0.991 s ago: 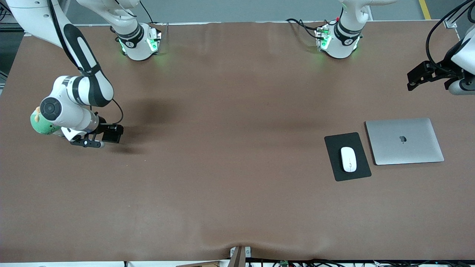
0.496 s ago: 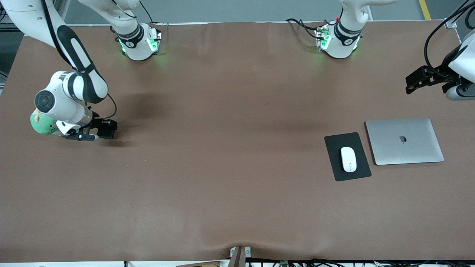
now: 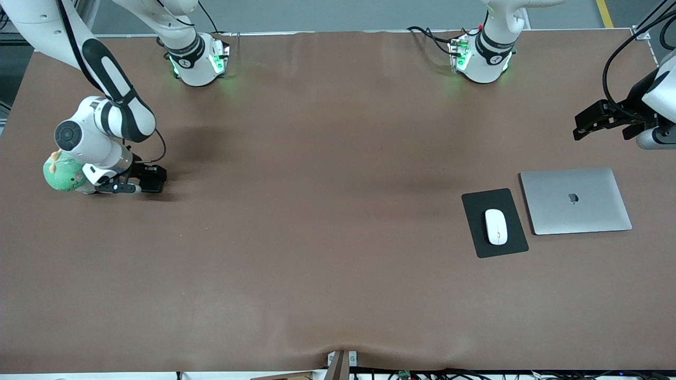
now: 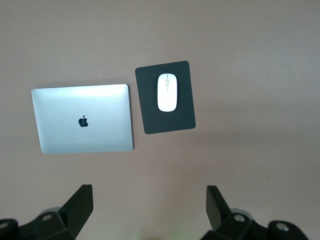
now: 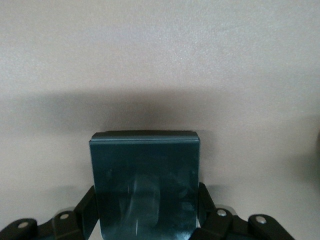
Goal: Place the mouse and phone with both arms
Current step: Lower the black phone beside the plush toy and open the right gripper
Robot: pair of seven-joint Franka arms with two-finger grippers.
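Since a moment ago the right gripper (image 3: 150,182) has sunk a little lower over the right arm's end of the table (image 3: 327,253), with the phone (image 3: 153,179) carried along, while the left gripper (image 3: 599,122) has drifted slightly inward near the other end. The right gripper's fingers (image 5: 85,212) are clamped on the phone's two long edges, low over the brown surface and just beside a green plush toy (image 3: 62,175). The mouse (image 3: 496,226) lies on a black mouse pad (image 3: 478,232), and a closed silver laptop (image 3: 575,200) sits just beside the pad, toward the left arm's end. The left gripper hangs above the table with its fingers (image 4: 80,205) spread wide and nothing between them
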